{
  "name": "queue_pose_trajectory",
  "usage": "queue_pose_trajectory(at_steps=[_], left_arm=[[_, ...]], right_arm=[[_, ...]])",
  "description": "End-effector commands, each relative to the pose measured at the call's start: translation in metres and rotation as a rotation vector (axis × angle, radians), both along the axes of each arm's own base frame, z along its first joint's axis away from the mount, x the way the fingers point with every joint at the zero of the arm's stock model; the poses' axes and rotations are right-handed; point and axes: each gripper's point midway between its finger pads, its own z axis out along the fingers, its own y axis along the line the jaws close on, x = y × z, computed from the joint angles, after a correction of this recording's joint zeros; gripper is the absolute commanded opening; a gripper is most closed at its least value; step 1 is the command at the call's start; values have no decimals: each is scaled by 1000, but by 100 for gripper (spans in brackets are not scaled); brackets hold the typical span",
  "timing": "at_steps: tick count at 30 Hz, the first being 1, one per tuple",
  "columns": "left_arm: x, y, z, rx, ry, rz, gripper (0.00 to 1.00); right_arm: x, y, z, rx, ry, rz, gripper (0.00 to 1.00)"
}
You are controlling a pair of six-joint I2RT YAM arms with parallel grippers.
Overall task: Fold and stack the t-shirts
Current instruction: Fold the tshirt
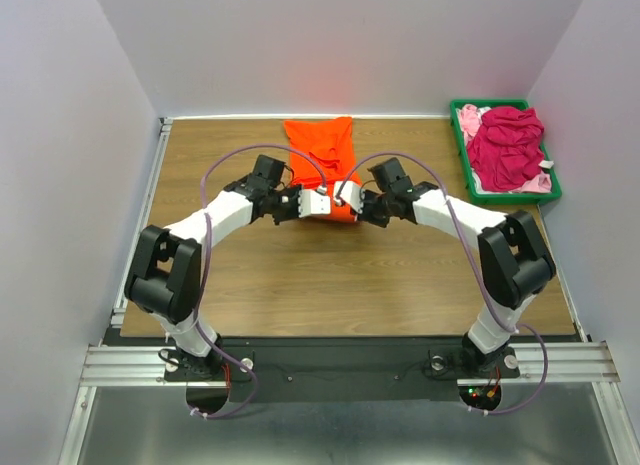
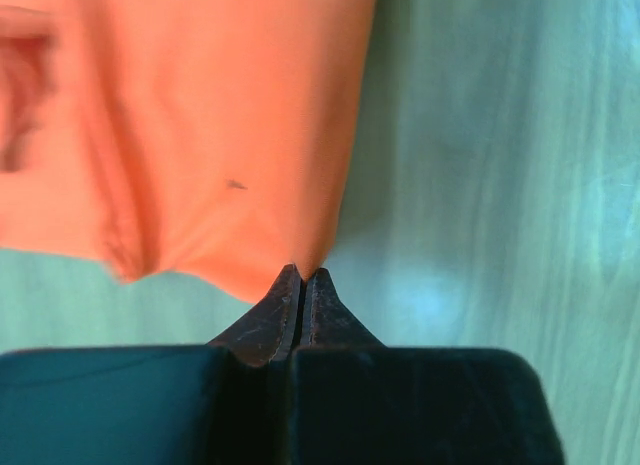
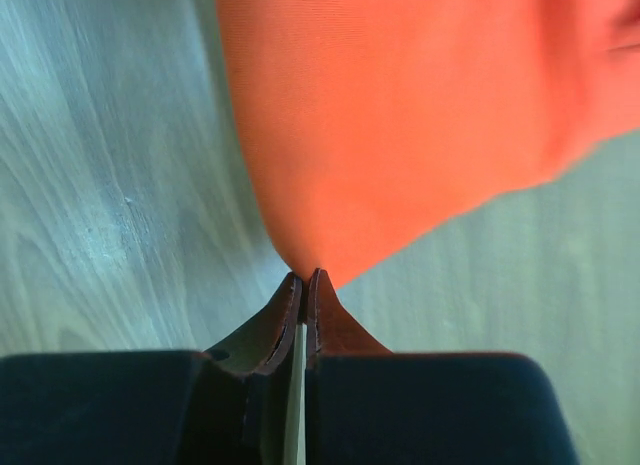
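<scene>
The bright orange t-shirt point(image 1: 320, 145) lies in a long strip at the middle back of the table. Its near end is bunched between my two grippers. My left gripper point(image 1: 312, 204) is shut on the near left corner; in the left wrist view the orange cloth point(image 2: 200, 135) narrows to a point pinched at the gripper point(image 2: 302, 275). My right gripper point(image 1: 350, 198) is shut on the near right corner, and the cloth point(image 3: 400, 115) tapers into the closed gripper point(image 3: 305, 277). The magenta t-shirt point(image 1: 508, 145) and the pale pink t-shirt point(image 1: 470, 117) lie crumpled together at the back right.
A green plastic bin point(image 1: 515, 198) at the back right corner holds the magenta and pink shirts. The wooden table point(image 1: 330, 285) has white walls on three sides. Both forearms angle inward over the table's middle.
</scene>
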Motion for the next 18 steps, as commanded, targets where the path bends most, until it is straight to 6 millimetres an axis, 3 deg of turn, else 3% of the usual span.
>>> queue_pose_trajectory(at_steps=[1, 5, 9, 11, 12, 13, 16, 18], left_arm=[[-3, -1, 61, -64, -50, -17, 0], [-25, 3, 62, -50, -35, -51, 0], [-65, 0, 57, -31, -12, -113, 0], [-93, 2, 46, -17, 52, -147, 0], [-105, 1, 51, -24, 48, -161, 0], [-128, -1, 40, -12, 99, -197, 0], [-166, -5, 43, -37, 133, -254, 0], [-191, -6, 47, -76, 193, -273, 0]], right_arm=[[10, 9, 75, 84, -99, -33, 0], [-7, 7, 91, 102, -75, -9, 1], [-43, -1, 84, 82, 28, 11, 1], [-66, -5, 88, 75, 70, 24, 1], [-80, -4, 87, 82, 103, 38, 1], [-101, -2, 92, 93, 143, 59, 0], [-151, 0, 86, 98, 261, 89, 1], [-176, 0, 94, 135, 264, 119, 1]])
